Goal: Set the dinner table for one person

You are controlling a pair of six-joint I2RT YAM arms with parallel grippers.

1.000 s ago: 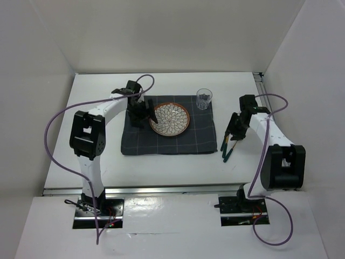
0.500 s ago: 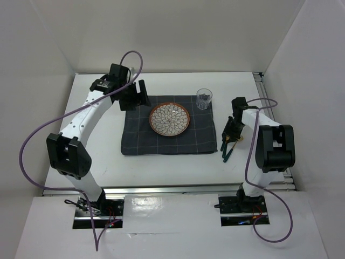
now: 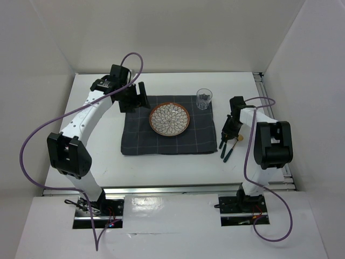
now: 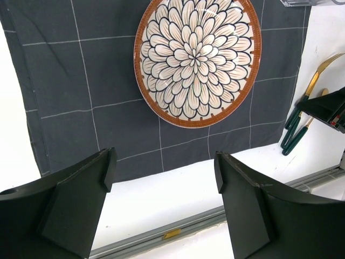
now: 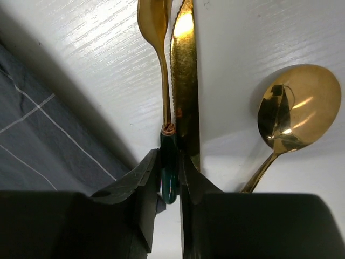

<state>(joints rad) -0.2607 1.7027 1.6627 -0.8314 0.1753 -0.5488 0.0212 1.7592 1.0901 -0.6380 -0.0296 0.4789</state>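
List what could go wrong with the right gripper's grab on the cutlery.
1. The knife lies tight against the fork that the right gripper straddles. Both might lift together, or the knife might get dragged.
2. The spoon lies close beside them and might be knocked.

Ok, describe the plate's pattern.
White plate with dark-outlined flower petals and a brown rim, clearest in the left wrist view.
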